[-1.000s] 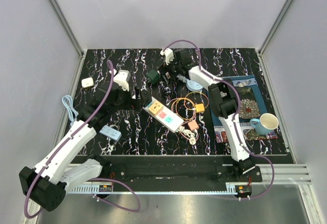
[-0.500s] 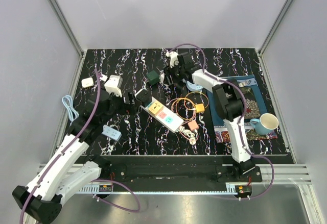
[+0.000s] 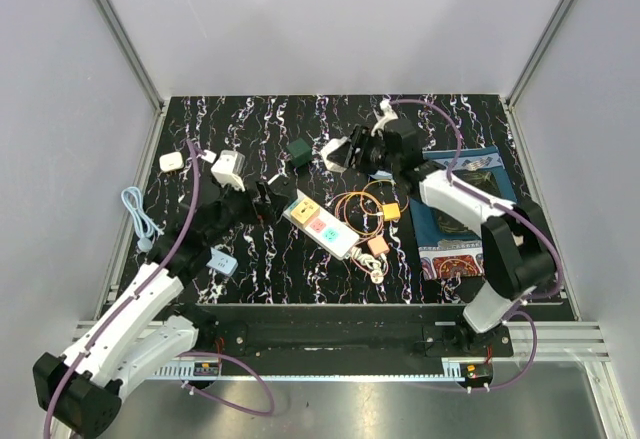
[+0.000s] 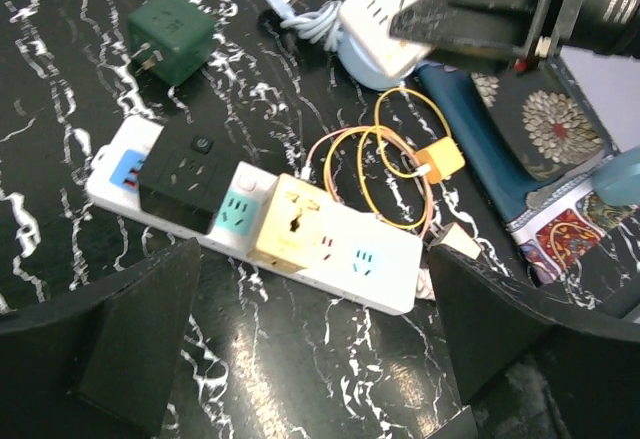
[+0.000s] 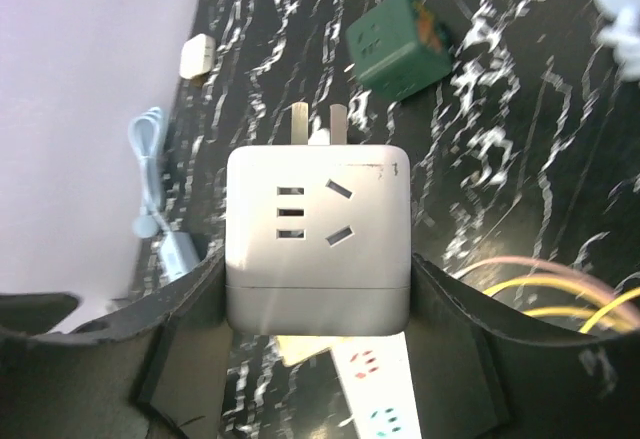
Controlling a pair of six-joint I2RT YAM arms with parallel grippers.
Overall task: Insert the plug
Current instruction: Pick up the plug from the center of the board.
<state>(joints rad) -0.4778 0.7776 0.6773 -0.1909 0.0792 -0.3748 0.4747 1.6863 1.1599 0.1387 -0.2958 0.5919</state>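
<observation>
Marbled table [image 3: 280,259] bears power strip [image 3: 320,224], green adapter [image 3: 298,151].

White plug [image 5: 317,234], dark green adapter cube [image 3: 298,150], black table [image 3: 250,119] veined white, white power strip [image 3: 320,224]

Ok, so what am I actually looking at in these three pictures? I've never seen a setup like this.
These are two robot arms bolted to the near edge of a black marbled table, each ending in a two-finger gripper. The wide picture comes from a fixed camera above and behind them. The other two come from small cameras on each wrist, so the dark shapes at their edges are that arm's own fingers. The right gripper is closed on a white plug, its prongs sticking out ahead. The left gripper is open and empty, near the end of a white power strip. Also on the table are a green cube, loops of orange cable and a patterned mat.
</observation>
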